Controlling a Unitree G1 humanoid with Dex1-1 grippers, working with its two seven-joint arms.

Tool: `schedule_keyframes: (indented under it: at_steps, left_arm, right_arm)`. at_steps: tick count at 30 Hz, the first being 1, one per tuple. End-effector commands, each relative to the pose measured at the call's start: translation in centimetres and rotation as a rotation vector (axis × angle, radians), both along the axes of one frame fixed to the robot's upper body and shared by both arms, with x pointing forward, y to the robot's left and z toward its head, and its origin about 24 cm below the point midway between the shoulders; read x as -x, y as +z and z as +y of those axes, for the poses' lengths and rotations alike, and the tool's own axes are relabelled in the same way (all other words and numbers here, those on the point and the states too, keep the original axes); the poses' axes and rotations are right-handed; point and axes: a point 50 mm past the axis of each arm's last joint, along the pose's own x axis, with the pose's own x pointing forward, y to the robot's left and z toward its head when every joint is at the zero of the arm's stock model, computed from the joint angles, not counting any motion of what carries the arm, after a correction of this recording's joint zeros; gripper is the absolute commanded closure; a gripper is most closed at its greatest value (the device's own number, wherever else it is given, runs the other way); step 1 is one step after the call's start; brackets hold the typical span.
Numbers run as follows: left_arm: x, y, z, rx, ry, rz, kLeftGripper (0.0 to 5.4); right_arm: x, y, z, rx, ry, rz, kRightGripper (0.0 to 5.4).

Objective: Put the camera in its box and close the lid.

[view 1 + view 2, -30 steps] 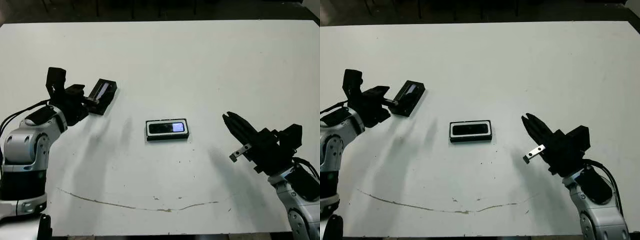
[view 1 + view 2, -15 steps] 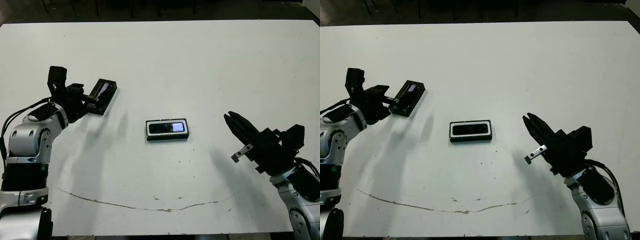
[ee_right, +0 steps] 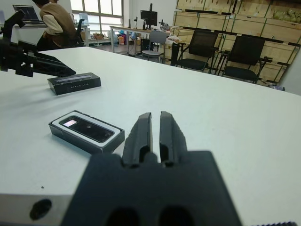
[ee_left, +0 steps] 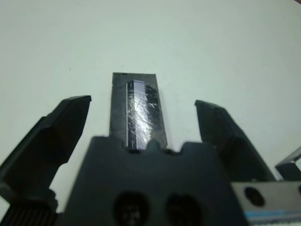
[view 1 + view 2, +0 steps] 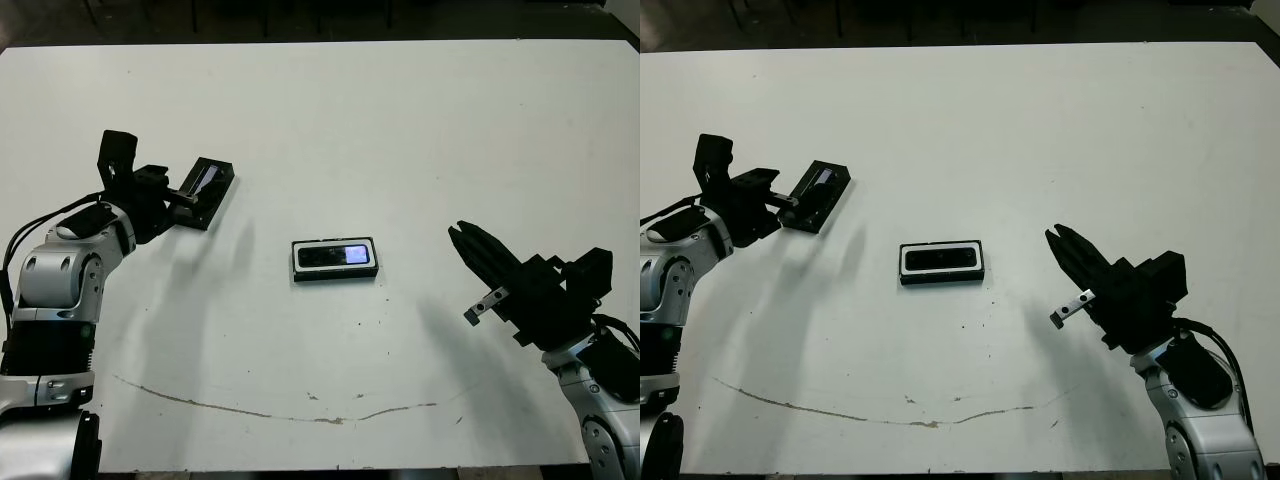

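With the camera already seated in its box, my spread left claw straddles the lid, so next I pinch and lift it.

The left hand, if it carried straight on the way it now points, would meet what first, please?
Most likely the lid: the left hand points along it, open fingers either side, tips apart from it.

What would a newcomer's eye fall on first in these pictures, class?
First, the box alone at mid-table, the camera already lying inside with its small screen glowing. Next, the striped lid far to the left, between the open fingers of the left tool. The right tool hangs shut over bare table.
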Motion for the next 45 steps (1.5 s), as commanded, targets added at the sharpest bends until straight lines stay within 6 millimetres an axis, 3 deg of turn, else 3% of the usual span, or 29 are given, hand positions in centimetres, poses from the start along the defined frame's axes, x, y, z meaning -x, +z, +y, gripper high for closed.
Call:
schedule_keyframes:
  at_steps: [1,27,37,40,45]
  left_arm:
    - [0.1,-0.8,0.6,-0.032,0.017,0.056,0.02]
    - [-0.2,-3.3,0.8,-0.120,-0.019,0.133,0.02]
    - [-0.1,-4.4,0.7,-0.083,0.192,0.108,0.02]
    - [0.1,-4.5,0.7,-0.103,0.180,0.109,0.31]
    - [0.4,-4.7,0.5,-0.134,0.149,0.121,1.24]
  right_arm:
    - [0.2,-0.2,-0.2,0.011,-0.013,0.013,5.40]
    - [0.8,1.2,1.1,-0.078,0.004,0.020,5.40]
    - [1.2,1.6,1.2,-0.074,-0.007,0.014,5.40]
    - [1.2,1.5,1.1,-0.075,-0.016,0.022,5.40]
    - [1.3,1.3,0.9,-0.071,-0.016,0.023,5.40]
